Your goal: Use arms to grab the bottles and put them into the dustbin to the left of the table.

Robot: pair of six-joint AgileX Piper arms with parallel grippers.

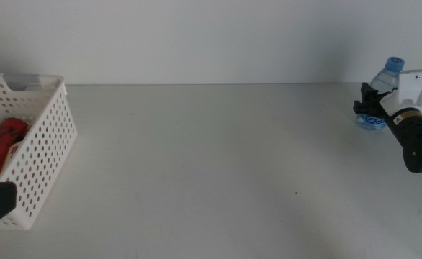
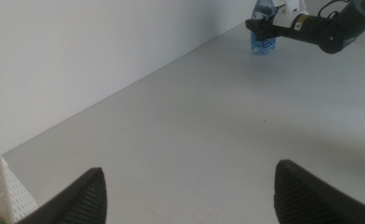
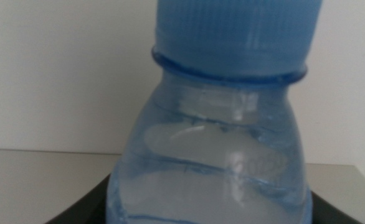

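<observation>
Gripping water bottle (image 1: 381, 97) at table (image 1: 211, 165) far-right edge: right tool (image 1: 366, 108).

Plain white wall (image 1: 196, 36) behind far edge of table (image 1: 196, 158), spanning whole width of middle view. No marks or fixtures visible on it. Meets tabletop in straight horizontal line. Faint grey shading on wall toward upper right corner. In left wrist view same wall runs along table edge as slanting line. Tiny dark speck (image 1: 295, 192) on tabletop, right of centre; nature unclear.
</observation>
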